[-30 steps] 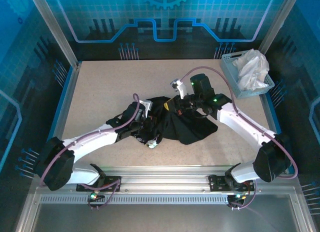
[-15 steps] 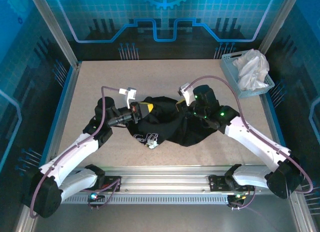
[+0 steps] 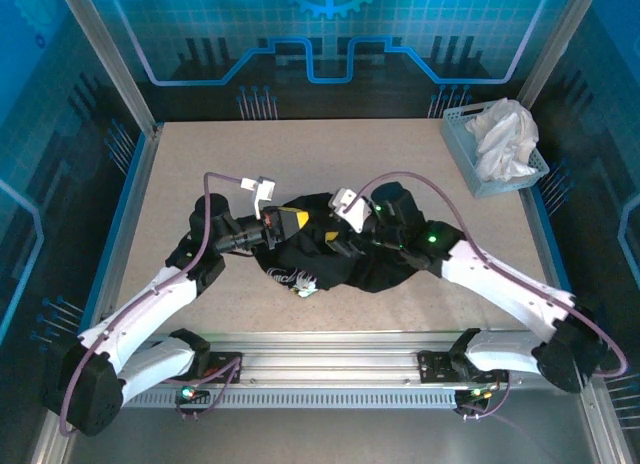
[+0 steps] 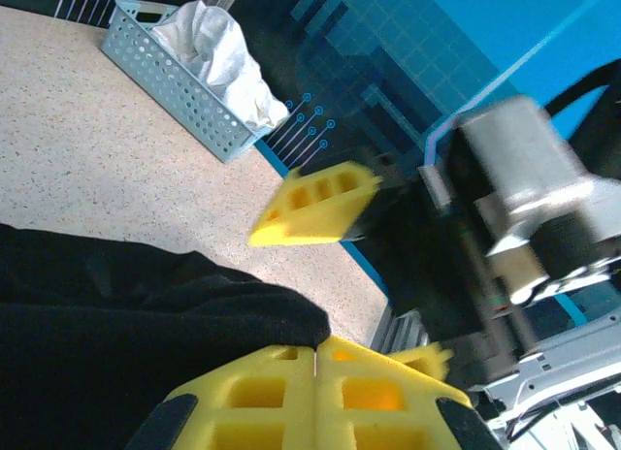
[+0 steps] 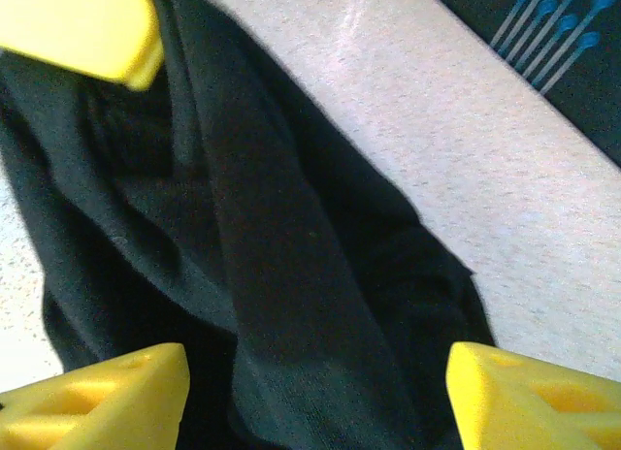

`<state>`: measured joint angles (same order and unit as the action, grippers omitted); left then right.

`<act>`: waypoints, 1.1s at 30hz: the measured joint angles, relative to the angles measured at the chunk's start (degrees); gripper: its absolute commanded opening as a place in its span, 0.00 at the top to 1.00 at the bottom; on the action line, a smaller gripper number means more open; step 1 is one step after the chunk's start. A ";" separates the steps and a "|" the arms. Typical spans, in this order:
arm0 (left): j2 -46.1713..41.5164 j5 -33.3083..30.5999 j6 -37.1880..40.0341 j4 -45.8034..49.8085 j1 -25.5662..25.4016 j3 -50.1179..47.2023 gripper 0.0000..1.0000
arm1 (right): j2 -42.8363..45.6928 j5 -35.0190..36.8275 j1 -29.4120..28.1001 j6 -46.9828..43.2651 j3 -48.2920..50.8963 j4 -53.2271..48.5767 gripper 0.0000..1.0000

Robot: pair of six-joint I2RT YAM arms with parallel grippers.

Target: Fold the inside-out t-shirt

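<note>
I see the black t-shirt (image 3: 385,272) bunched mid counter (image 3: 200,164), long axis left-right. My left fingers (image 4: 291,368) are pressed together on a fold at its left end. My right fingers (image 5: 97,392) are spread, cloth directly beneath them. The right arm is nearer the loose bulk, I'd judge.

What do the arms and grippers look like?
The left arm and right arm have white links, black joints and looping lilac cables. Green lights glow on the right one. The left gripper and right gripper have yellow wedge fingers with hollow cells.
</note>
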<state>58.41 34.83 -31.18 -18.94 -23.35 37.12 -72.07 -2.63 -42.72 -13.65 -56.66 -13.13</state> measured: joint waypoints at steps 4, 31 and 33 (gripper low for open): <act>-2.23 -4.48 0.00 2.38 0.04 -0.02 1.00 | -8.90 -8.02 1.88 1.27 -3.34 0.46 0.99; -6.80 -39.78 13.64 32.09 -21.70 6.69 0.38 | -7.04 -41.05 12.04 39.21 -2.23 17.86 1.00; -2.95 -41.59 14.69 32.57 -23.06 8.31 0.38 | -7.04 -40.96 12.09 39.80 -2.32 17.86 1.00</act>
<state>55.46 -6.76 -16.49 13.63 -46.41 45.43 -79.11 -43.59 -30.63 26.15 -58.98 4.73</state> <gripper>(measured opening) 0.623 0.053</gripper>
